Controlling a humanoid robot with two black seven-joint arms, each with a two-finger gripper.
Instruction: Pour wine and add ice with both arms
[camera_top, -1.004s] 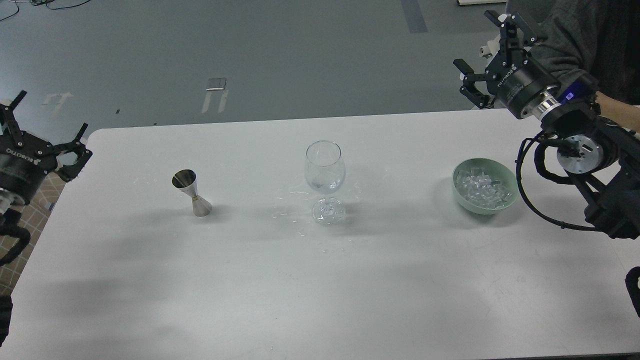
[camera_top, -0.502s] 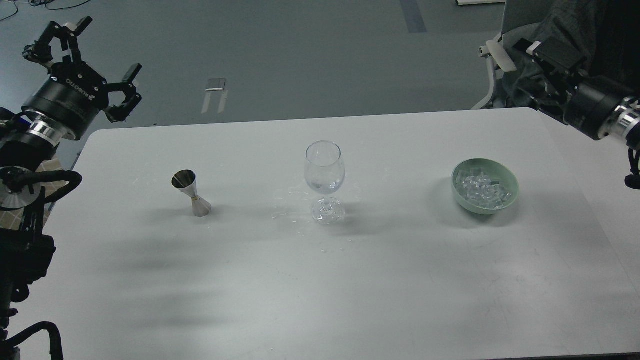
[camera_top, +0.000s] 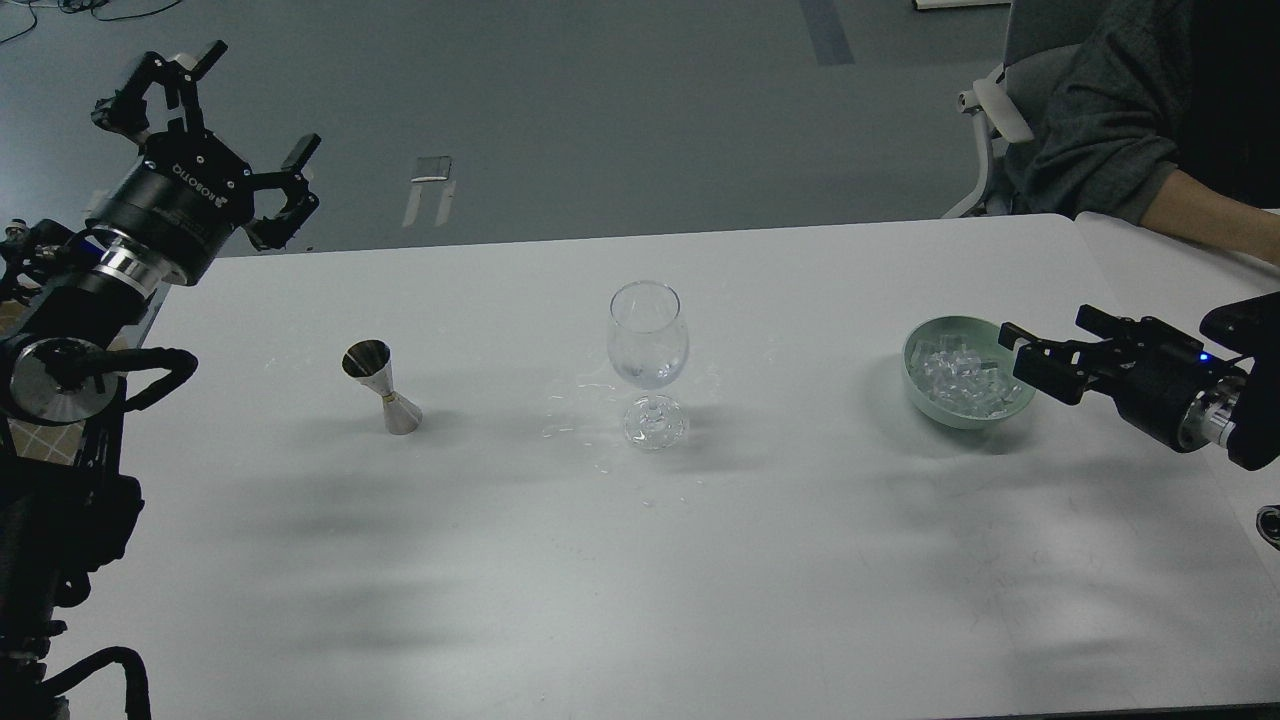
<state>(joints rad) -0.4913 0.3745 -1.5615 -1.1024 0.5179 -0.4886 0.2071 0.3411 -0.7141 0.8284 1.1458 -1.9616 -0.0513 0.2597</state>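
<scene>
Left claw: the black two-finger left gripper (camera_top: 215, 130) is up high past the far left corner of the white table (camera_top: 700, 600). Its fingers are spread wide. It holds nothing.

Right claw: the black right gripper (camera_top: 1030, 360) lies flat and low, coming in from the right. It points left. Its tips sit at the right rim of the bowl. The fingers have a gap between them, and nothing is in it.

Ice: the small clear ice cubes (camera_top: 960, 378) are piled in the round pale green bowl (camera_top: 915, 385). They are just left of the right claw's tips.

Wine cup: the little shiny metal measuring cup (camera_top: 382, 388) stands up straight on the left side of the table. I cannot see the wine in it.

Glass: the tall clear wine glass (camera_top: 648, 345) stands in the middle, between the metal cup and the bowl.

Which arm is nearer: the right arm is much nearer the ice. The left arm is nearer the metal cup, but well apart from it. The cup is below it and to its right.

My guess: the right claw goes for an ice cube first.
</scene>
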